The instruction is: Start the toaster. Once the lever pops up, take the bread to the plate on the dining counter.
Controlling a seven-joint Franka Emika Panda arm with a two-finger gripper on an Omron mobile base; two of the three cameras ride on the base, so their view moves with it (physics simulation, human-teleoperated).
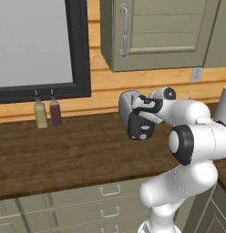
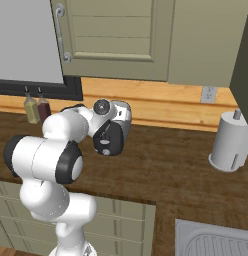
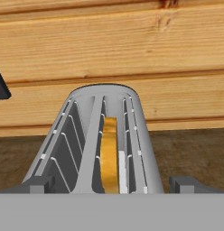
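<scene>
The wooden tabletop (image 1: 78, 150) carries the toaster (image 2: 118, 125) against the back wall. The tool (image 3: 111, 185) hovers over its slots, jaws spread wide and empty. The bread (image 3: 109, 155) sits in the right slot. The light grey lever (image 2: 107, 140) should probably be pressed straight down, squarely.

I had the white, dark-jointed arm (image 1: 187, 141) folded over itself — it rose from the base, bent at a bulky elbow and reached forward at about counter height. The wrist was turned so the hand pointed away from me, toward the wall. In the hand view the two small dark fingertips (image 3: 35, 185) stood far apart at the bottom edge — the two-finger gripper (image 3: 112, 186) was spread wide, with nothing clamped between its jaws.
</scene>
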